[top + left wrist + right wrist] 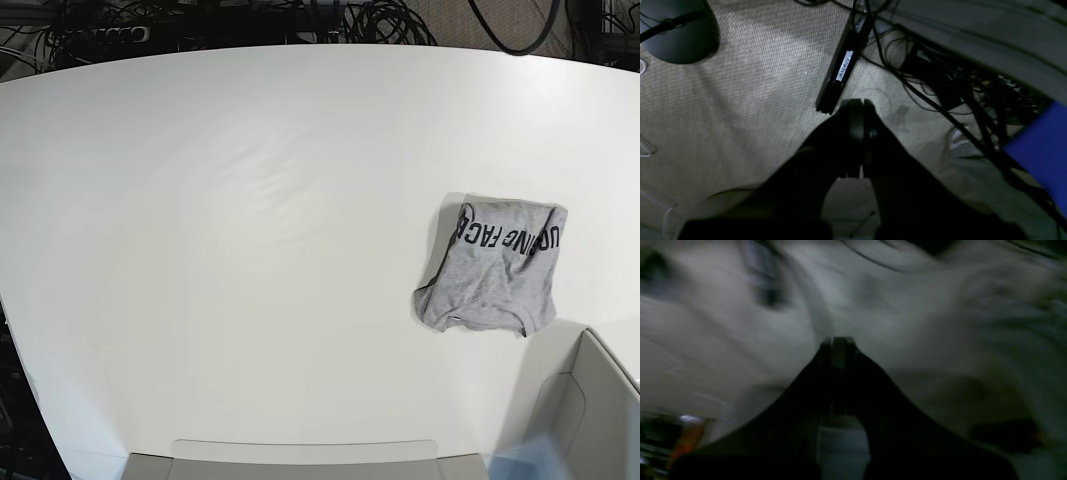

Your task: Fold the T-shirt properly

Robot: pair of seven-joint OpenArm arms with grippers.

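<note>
The T-shirt (495, 268) lies folded into a compact grey rectangle on the right part of the white table (250, 250), with black lettering showing along its far edge. Neither arm appears in the base view, and nothing touches the shirt. In the left wrist view my left gripper (857, 103) is shut with nothing in it, hanging over beige carpet off the table. My right gripper (838, 340) is also shut and holds nothing; what lies below it is a blurred pale surface.
A grey bin (590, 400) stands at the table's near right corner and a grey tray edge (300, 458) along the front. Cables (380, 20) run behind the table. Below the left gripper are a labelled black bar (840, 71), tangled wires (940, 83) and a blue object (1043, 150).
</note>
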